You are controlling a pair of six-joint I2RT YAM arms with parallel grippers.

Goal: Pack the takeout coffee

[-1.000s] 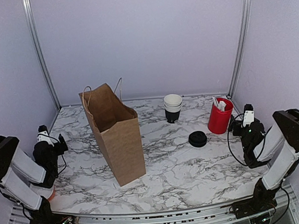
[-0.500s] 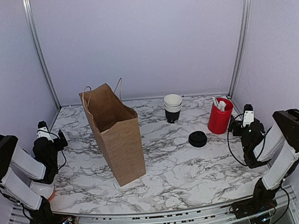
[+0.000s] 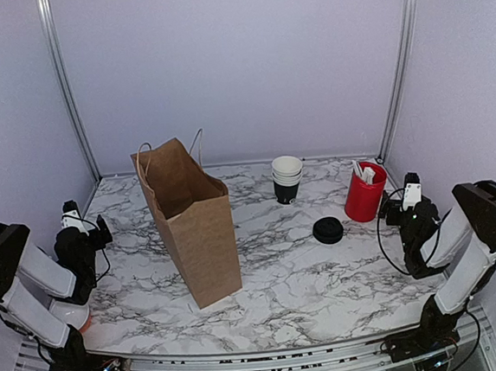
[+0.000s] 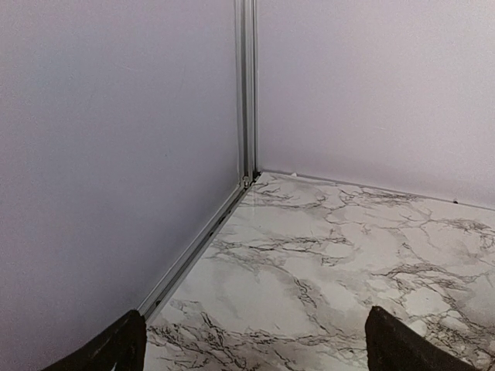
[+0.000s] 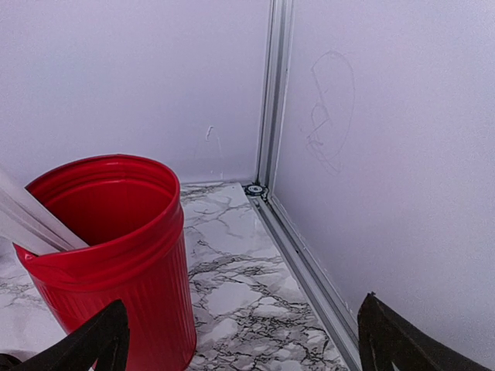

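Left fingers point(image 4: 254, 340) are spread wide with nothing between them, facing the desk's point(image 4: 309, 263) back-left corner. Right fingers point(image 5: 243, 325) are likewise released, just beside the red cup point(image 5: 116, 247). The bag point(image 3: 191, 234) stands upright and open; the cup stack point(image 3: 287, 178) and loose lid point(image 3: 327, 230) sit apart. The coffee is not visible in any view.

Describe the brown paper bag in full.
The brown paper bag is tall, narrow and made of creased kraft paper, with two thin pale cord handles at its rim. It stands upright with its mouth open, left of centre on the marble table, one corner turned toward the camera. The inside of its bottom is hidden. Only the table touches it.
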